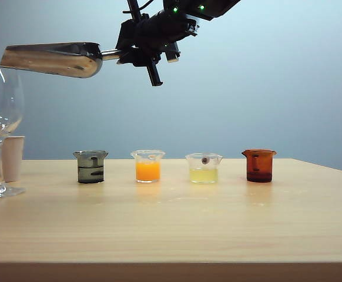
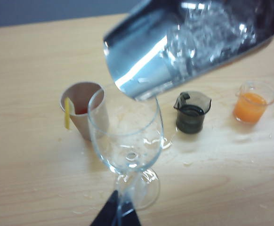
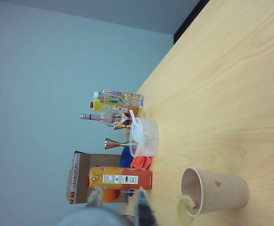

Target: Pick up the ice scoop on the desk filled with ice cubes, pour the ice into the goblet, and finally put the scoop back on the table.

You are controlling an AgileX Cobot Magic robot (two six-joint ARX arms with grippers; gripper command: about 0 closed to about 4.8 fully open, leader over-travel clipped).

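the tall clear glass goblet (image 2: 125, 141) is standing on the left of the light-wood counter (image 1: 177, 226), just in front of a beige paper cup (image 2: 83, 113), while the left tool (image 2: 116, 215), jaws closed and empty, is clear of it. above it, the large shiny steel ice scoop (image 1: 50, 59) is hanging nearly level, its mouth over the rim and clear ice cubes (image 2: 207, 33) inside, seemingly ready for pouring. the right tool (image 1: 144, 51) is gripping the scoop's handle, nearly closed.

The shiny steel ice scoop (image 1: 50, 59), loaded with ice cubes (image 2: 212, 28), hangs level at twelve o'clock above the empty upright goblet (image 1: 2, 126) on the counter (image 1: 171, 226).
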